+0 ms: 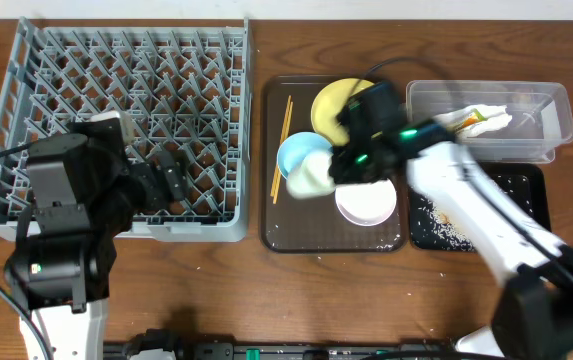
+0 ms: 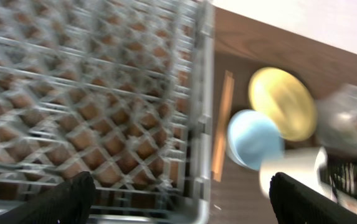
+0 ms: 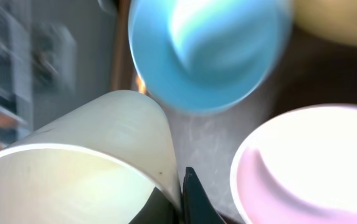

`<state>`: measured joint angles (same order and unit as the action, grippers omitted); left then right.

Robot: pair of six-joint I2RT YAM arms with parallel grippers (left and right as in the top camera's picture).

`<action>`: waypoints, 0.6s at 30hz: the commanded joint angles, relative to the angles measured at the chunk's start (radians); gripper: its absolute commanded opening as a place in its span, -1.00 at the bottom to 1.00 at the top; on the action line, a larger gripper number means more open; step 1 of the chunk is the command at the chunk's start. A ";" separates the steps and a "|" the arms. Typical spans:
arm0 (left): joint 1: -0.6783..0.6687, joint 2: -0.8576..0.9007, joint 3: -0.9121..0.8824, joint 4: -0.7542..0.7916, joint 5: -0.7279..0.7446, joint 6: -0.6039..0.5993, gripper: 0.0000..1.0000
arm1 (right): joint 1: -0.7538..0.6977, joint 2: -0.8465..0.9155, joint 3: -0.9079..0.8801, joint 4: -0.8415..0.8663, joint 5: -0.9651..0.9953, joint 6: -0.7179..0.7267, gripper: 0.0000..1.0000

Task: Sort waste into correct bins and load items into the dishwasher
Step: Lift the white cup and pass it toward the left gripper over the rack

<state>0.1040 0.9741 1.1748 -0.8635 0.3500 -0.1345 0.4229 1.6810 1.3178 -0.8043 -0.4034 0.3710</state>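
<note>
The right hand [image 3: 185,198] is closed to a narrow pinch on the wall of the small white cup [image 3: 91,143], one finger inside the rim and one outside. The cup is tilted, with its mouth turned toward the wrist camera. From overhead, this hand [image 1: 328,172] and the cup [image 1: 311,178] sit over the left middle of the brown serving tray [image 1: 336,244]. At the cup's 11 o'clock the light blue bowl [image 1: 296,152] lies just beside it, their outlines overlapping; whether they touch I cannot tell. The white bowl [image 1: 366,205] is at 4 o'clock, and the yellow plate [image 1: 332,98] is at 1 o'clock, partly under the arm. The chopsticks [image 1: 285,140] lie along the tray's left edge at 10 o'clock. To the tray's 2 o'clock the clear box [image 1: 556,105] holds a crumpled napkin [image 1: 496,122] and a snack wrapper [image 1: 474,120]. At 3 o'clock the black tray [image 1: 511,190] carries scattered rice scraps [image 1: 441,222]. The left hand [image 1: 171,180] hovers over the lower right part of the dish rack [image 1: 116,90], which fills the worktop [image 1: 266,300] at the tray's 9 o'clock. In its wrist view its fingers [image 2: 72,199] stand wide apart with nothing between them.
</note>
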 commanded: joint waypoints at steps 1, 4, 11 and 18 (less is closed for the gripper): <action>0.002 0.040 0.020 -0.004 0.198 -0.049 0.81 | -0.089 -0.039 0.025 0.032 -0.170 -0.014 -0.98; 0.002 0.089 0.020 0.005 0.277 -0.216 0.80 | -0.143 -0.031 0.022 0.110 -0.339 -0.032 -0.98; 0.002 0.213 0.020 0.004 0.461 -0.520 0.80 | -0.149 0.024 0.021 0.234 -0.558 -0.031 -0.98; 0.002 0.280 0.020 -0.008 0.480 -0.552 0.80 | -0.121 0.130 0.021 0.397 -0.760 -0.008 -0.97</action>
<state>0.1040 1.2457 1.1748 -0.8642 0.7860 -0.6361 0.2848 1.7714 1.3281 -0.4400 -1.0027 0.3557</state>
